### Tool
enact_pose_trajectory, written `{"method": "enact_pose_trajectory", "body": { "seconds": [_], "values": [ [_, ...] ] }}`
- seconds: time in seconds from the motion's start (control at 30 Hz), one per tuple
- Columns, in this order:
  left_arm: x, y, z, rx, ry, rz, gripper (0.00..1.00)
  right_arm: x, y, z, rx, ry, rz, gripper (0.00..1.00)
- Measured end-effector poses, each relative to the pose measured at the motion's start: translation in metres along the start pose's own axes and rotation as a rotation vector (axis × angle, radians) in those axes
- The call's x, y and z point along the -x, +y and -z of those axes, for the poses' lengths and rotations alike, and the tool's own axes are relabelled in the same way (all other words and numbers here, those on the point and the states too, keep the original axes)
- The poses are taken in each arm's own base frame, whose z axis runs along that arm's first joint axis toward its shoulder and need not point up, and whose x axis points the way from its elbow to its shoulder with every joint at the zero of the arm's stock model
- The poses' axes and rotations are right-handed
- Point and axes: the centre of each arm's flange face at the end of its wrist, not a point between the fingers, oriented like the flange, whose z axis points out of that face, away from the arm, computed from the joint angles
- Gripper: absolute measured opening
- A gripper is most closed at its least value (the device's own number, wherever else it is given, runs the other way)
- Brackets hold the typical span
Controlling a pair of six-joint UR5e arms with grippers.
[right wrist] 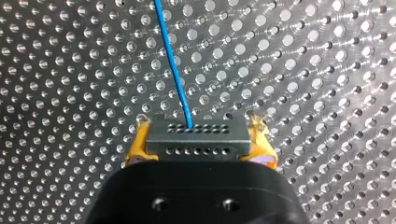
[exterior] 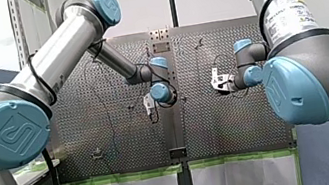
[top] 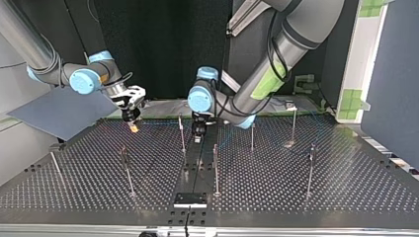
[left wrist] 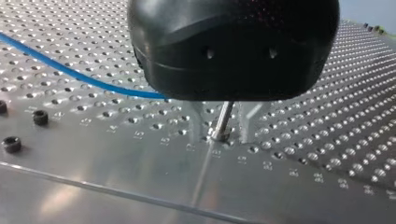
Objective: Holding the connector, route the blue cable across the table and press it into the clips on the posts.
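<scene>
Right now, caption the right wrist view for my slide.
My right pincer clamps the grey connector between yellow pads, blue cable running ahead over the perforated table.

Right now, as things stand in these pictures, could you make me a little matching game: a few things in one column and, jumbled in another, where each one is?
Things
1. connector
2. blue cable
3. post

Places
A. stands between the metal fingers of my left gripper
B. clamped between the yellow pads of my right gripper
C. runs from the connector out over the perforated table

Pairs: 1-B, 2-C, 3-A.
</scene>
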Motion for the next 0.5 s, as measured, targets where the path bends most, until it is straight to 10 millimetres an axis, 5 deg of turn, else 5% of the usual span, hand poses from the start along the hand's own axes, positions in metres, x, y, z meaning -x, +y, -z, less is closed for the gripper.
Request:
{"method": "enact_pose_trajectory", "body": {
  "seconds": [0.07,0.5],
  "values": [
    [-0.002,-0.001,0.002,0.002,0.013,-0.008,0.98,0.0,0.001,0.0,-0.002,0.0,0.001,0.0],
    [-0.011,-0.005,0.02,0.025,0.12,-0.088,0.98,-0.001,0.006,0.001,0.001,-0.001,0.001,0.0]
  ]
}}
